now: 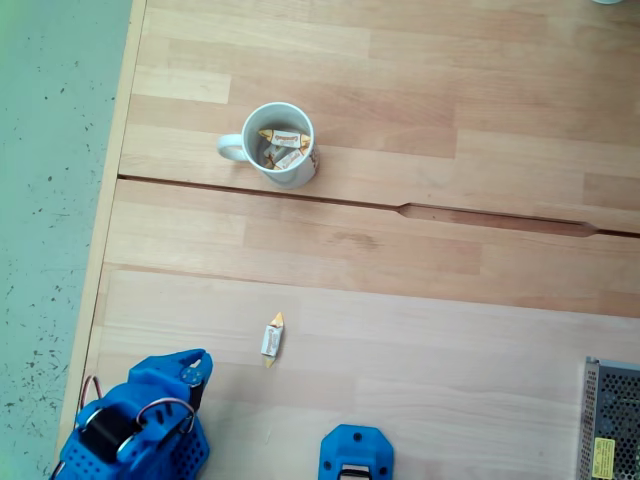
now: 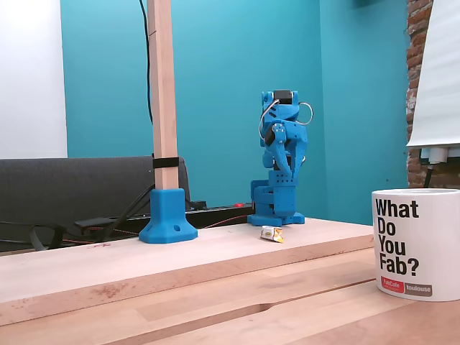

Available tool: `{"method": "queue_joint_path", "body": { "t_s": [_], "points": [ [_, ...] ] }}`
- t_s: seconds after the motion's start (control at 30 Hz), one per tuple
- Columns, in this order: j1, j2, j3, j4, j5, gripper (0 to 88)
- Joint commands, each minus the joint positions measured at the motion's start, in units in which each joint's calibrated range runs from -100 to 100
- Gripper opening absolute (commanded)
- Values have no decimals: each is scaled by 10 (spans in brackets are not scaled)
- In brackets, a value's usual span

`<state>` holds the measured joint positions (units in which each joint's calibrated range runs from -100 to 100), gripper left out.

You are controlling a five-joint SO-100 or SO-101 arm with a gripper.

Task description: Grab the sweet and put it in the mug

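Sweet lies loose on the table, near the folded arm and well apart from the mug, which already holds others. Gripper state cannot be told. Grab and drop remain.

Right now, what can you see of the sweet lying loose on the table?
The sweet is tiny, in a white wrapper with yellow-orange twisted ends, and looks like paper or foil. It lies flat on the pale wooden table, lengthwise toward the mug, well short of it, near the arm's blue base. Nothing but the table touches it. It also shows in the low fixed view.
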<state>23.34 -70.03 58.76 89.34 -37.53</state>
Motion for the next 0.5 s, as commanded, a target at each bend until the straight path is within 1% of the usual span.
{"method": "queue_joint_path", "body": {
  "t_s": [0.0,0.1,0.27,0.47],
  "points": [
    [6,78,-27,10,0,15],
    [8,117,-27,12,1,15],
    [9,123,-30,11,0,15],
    [1,134,-126,11,-1,15]
  ]
}}
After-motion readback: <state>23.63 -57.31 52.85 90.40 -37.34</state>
